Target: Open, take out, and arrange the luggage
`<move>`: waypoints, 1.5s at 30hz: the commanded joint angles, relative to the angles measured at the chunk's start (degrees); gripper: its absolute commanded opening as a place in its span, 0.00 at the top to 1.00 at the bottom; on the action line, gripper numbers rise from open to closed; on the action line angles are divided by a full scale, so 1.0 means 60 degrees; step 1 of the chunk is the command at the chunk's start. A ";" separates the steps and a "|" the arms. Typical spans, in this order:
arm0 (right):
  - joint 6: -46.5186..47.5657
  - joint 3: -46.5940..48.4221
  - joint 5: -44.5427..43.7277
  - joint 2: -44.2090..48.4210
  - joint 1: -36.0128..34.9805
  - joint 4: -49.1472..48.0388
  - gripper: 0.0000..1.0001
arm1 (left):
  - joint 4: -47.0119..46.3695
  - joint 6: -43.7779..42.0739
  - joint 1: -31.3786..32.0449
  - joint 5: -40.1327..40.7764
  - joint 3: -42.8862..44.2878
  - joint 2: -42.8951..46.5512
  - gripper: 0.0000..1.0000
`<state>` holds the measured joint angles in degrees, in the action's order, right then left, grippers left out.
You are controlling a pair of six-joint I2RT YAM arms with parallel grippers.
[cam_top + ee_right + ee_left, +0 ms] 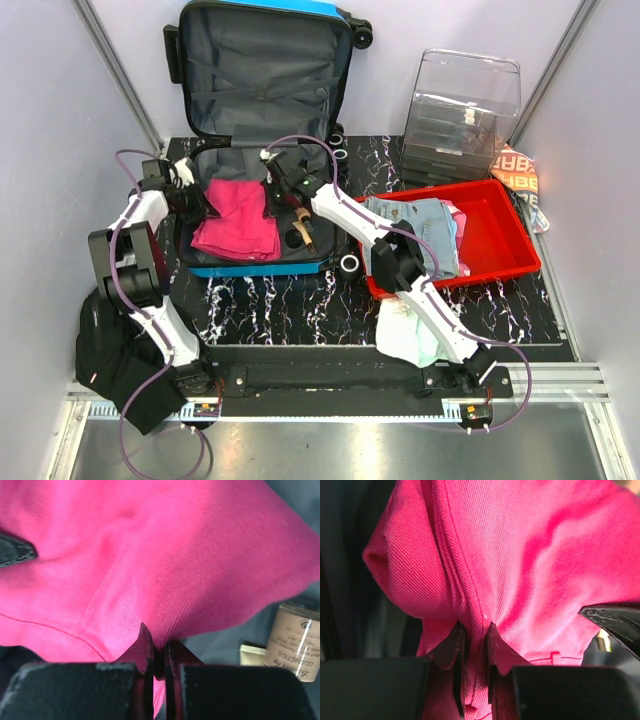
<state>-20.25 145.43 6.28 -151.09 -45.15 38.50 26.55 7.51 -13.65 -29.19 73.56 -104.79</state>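
- The luggage (262,75) stands open at the far left of the table (280,310). Its lid is upright against the back wall, and its lower shell lies flat with the grey lining facing up.
- A pink cloth (238,222) lies folded in the lower shell, and both arms reach into the shell to it.
- The left gripper (200,203) is at the cloth's left edge. In its wrist view the left gripper (474,630) is nearly closed, and a ridge of the pink cloth (530,555) is pinched in the narrow gap between its fingers (451,647).
- The right gripper (275,195) is at the cloth's right edge. Seen from the wrist, the right gripper (156,640) is clamped almost tight. Its fingers (142,647) nip the hem of the pink cloth (165,550), which fans out beyond them.
- A beige bottle (295,640) lies on the lining just beside that hem, apart from the fingers.
- A red tray (500,250) sits to the right of the luggage with denim (420,225) in it.
- A clear box (465,100) stands behind the tray.
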 commanded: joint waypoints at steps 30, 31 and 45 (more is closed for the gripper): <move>0.2056 -0.2175 0.1251 0.5154 0.1780 -0.0398 1.00 | -0.0601 0.1751 0.2416 -0.2869 0.1978 0.1528 1.00; 0.2245 -0.2757 0.1514 0.5751 0.2145 -0.0164 1.00 | -0.0586 0.1839 0.2711 -0.2869 0.1993 0.1557 1.00; 0.3170 -0.9016 0.1591 1.1600 0.6497 0.0994 1.00 | -0.1551 0.3376 0.7778 -0.1597 0.3560 0.0256 1.00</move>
<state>-4.21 95.18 18.55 -87.26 -12.29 48.42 21.04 24.36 26.57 -38.37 91.57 -101.23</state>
